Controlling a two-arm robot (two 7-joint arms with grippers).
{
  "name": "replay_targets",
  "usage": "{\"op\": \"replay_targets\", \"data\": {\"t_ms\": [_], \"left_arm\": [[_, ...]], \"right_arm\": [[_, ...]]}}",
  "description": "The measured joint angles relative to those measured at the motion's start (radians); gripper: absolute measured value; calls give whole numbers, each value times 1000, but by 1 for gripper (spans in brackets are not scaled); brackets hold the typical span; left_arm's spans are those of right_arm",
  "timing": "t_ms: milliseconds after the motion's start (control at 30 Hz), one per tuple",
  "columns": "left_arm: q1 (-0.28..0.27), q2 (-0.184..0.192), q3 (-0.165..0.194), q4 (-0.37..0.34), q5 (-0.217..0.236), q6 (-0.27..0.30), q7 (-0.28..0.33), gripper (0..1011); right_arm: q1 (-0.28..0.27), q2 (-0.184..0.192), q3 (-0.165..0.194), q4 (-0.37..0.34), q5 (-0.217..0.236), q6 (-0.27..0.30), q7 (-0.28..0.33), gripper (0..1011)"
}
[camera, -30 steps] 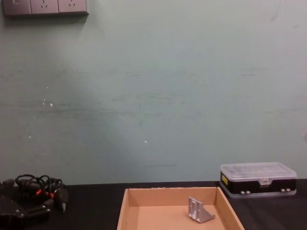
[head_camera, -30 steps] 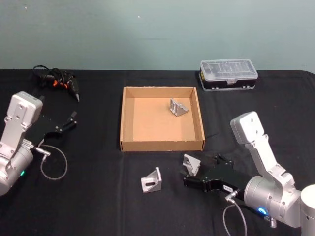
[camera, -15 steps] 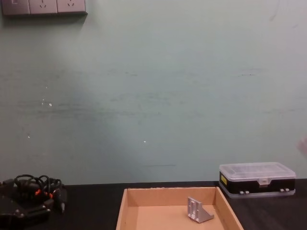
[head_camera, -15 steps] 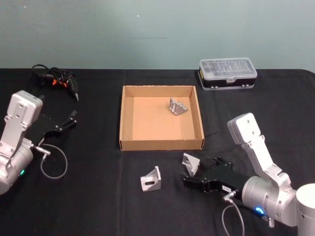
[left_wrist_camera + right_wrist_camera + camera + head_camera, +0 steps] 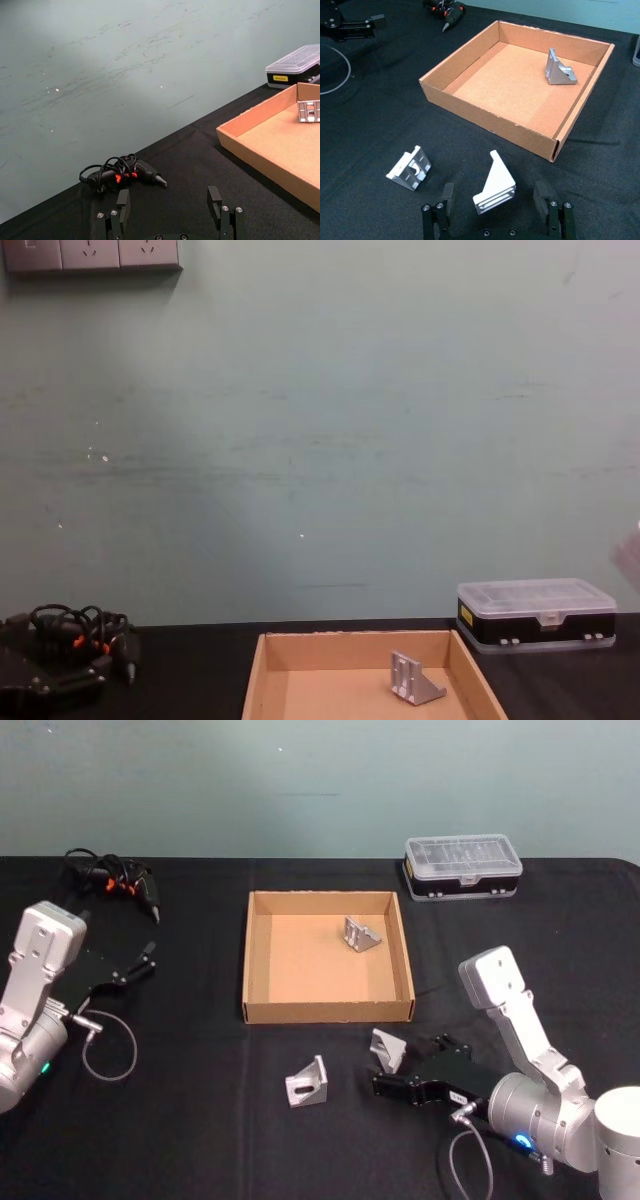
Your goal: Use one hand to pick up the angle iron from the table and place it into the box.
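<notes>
Closest to the robot, in front of the box's (image 5: pixel 300 1013) front right corner, the right gripper (image 5: pixel 405 1063) sits low over the black bench (image 5: pixel 200 1120). Its fingers (image 5: pixel 447 192) are spread wide on either side of one angle iron (image 5: pixel 496 187), with a gap on both sides, so nothing's gripped. That piece is a pale silver corner bracket with a triangular web and a ribbed foot, standing up on the bench. A second angle iron (image 5: pixel 307 1082) with slotted faces lies on the bench in front of the box's middle. A third angle iron (image 5: pixel 361 936) is inside the box near its back right corner. The left gripper (image 5: pixel 148 960) hangs well off to the box's left with its fingers apart. Beyond the box's back right corner there's a black case with a clear lid (image 5: pixel 463 868), and beyond its back left a black corded tool (image 5: pixel 115 885).
</notes>
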Motion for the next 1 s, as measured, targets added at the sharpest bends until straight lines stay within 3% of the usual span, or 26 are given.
{"op": "replay_targets", "data": {"t_ms": [1000], "left_arm": [[0,0,0,0,0,0,0,1011]], "right_arm": [[24,-20,2,50,-5,-21,7,1003]]}}
